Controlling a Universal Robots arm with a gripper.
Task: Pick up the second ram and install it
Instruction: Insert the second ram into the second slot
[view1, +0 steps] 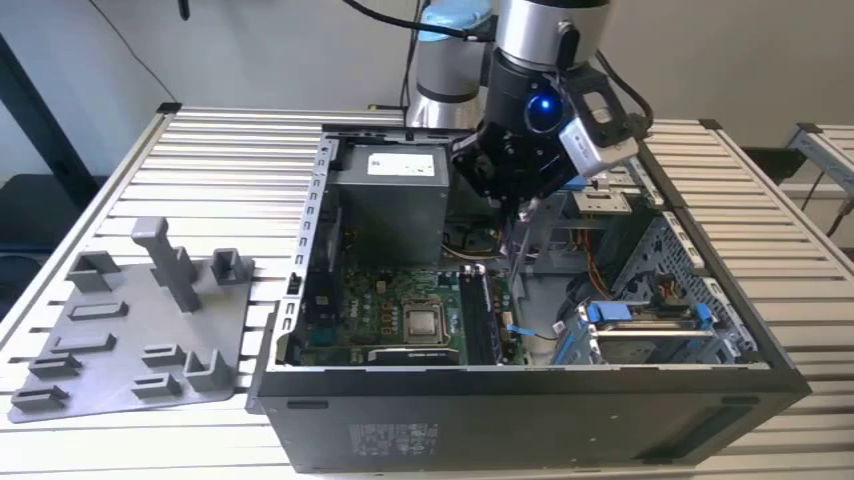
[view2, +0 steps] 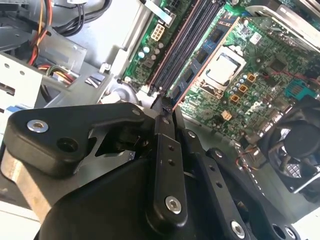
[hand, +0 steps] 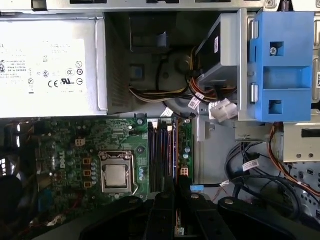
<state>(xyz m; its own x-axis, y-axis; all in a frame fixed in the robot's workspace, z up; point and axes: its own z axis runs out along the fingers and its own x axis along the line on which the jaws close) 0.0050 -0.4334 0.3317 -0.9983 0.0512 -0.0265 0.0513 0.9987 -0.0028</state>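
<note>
Over the open computer case (view1: 534, 385), my gripper (view1: 518, 200) is shut on the second ram (view1: 515, 250). The ram is a thin dark stick, seen edge-on and hanging straight down from the fingers. Its lower end reaches toward the black memory slots (view1: 478, 320) beside the silver processor (view1: 424, 322) on the green motherboard (view1: 387, 300). In the first wrist view the stick (hand: 175, 165) runs out from the gripper (hand: 176, 202) along the slots (hand: 160, 155). In the second wrist view the black fingers (view2: 165, 150) meet just short of the slots (view2: 175, 55).
A grey holder tray (view1: 134, 330) with upright posts lies on the slatted table at the exterior view's left. Inside the case are the power supply (view1: 387, 195), a blue drive bracket (hand: 282, 65), loose cable bundles (hand: 260, 175) and a fan (view2: 297, 150).
</note>
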